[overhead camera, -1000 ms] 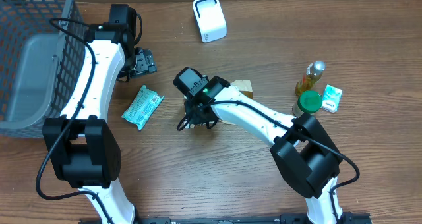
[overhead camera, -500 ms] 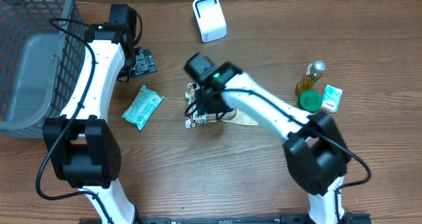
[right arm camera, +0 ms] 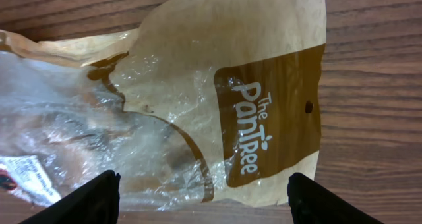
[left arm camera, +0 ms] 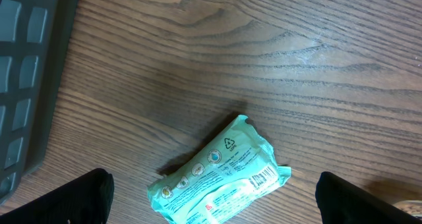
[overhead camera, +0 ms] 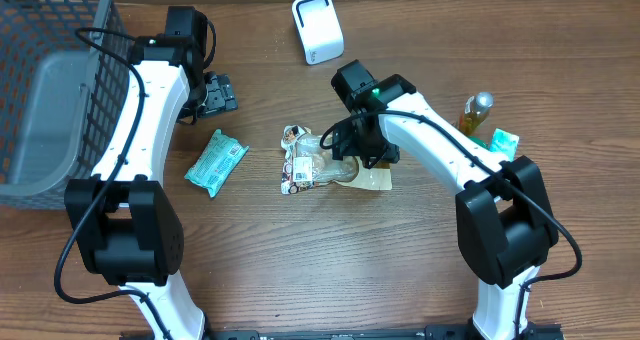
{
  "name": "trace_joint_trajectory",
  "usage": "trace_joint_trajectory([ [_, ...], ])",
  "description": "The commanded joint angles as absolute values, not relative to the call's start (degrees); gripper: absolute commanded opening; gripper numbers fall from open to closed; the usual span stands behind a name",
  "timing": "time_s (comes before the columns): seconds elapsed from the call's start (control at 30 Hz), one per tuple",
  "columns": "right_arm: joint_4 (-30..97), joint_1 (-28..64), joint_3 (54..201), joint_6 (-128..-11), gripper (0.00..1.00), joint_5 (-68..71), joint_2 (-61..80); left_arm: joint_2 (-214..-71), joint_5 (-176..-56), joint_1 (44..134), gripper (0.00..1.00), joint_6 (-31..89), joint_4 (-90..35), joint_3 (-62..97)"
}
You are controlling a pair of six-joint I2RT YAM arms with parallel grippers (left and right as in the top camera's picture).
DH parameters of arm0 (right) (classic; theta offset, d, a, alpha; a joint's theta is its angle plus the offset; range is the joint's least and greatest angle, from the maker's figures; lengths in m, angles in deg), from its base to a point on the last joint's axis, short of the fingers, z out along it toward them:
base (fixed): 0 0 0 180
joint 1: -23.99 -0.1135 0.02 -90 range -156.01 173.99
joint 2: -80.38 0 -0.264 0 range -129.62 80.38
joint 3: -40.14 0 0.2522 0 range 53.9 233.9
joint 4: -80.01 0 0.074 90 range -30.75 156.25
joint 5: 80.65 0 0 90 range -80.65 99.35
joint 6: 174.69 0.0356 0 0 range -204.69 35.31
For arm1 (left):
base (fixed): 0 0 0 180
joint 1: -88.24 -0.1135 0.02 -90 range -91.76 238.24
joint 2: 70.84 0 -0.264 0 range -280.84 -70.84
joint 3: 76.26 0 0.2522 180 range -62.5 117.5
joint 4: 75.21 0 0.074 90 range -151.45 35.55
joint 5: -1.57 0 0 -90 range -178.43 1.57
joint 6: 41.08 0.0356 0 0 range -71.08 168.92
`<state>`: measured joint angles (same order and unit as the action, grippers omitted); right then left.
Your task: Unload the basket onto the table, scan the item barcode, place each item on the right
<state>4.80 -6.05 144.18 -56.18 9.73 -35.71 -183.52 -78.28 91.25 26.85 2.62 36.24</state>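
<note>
Right gripper (right arm camera: 201, 201) hangs released above the bread bag (right arm camera: 198, 85); best grasp beside its left-end label (overhead camera: 297, 175), keeping that facing the white scanner (overhead camera: 318, 27)

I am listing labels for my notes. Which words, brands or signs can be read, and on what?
"The PanTree": brown and clear plastic bag.
Recycling triangle sign: mint-green plastic packet.
Small print on both: too small to read.
</note>
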Motion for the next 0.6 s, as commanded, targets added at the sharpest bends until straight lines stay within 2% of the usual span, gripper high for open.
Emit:
trace_joint_trajectory([
  [0.0,5.85,-6.14,143.19,-56.03,0.79,13.01,-34.55,-183.96,-77.52,91.38,1.00,27.73,2.60,37.34],
  [0.57,7.07,-6.14,142.32,-56.05,0.82,13.16,-34.60,-183.96,-77.52,91.38,1.00,27.73,2.60,37.34],
])
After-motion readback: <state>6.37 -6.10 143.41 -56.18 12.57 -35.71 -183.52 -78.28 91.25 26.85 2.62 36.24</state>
